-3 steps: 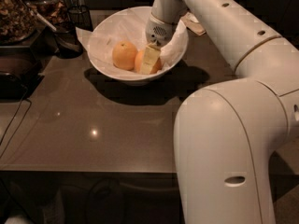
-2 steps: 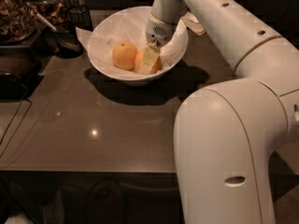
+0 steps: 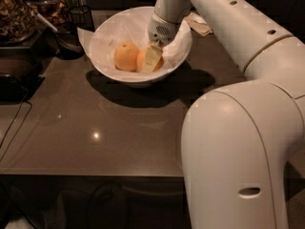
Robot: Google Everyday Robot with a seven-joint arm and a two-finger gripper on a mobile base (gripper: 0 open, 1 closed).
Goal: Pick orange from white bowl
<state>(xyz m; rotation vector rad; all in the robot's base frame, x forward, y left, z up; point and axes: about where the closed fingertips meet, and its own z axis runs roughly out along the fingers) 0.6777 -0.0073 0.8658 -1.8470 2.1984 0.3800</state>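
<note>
The white bowl, lined with crinkled white paper, stands at the back of the dark table. Two fruits lie in it. The orange, the deeper-coloured one, lies on the right and is partly hidden by my gripper. A paler yellow-orange fruit with a stem dimple lies just left of it, touching it. My gripper reaches down into the bowl from the right rim and sits right at the orange, covering its front.
Dark mesh cups and a dark ladle-like dish stand left of the bowl. A jar of brown food is at the far left. A crumpled napkin lies right of the bowl. My white arm fills the right foreground.
</note>
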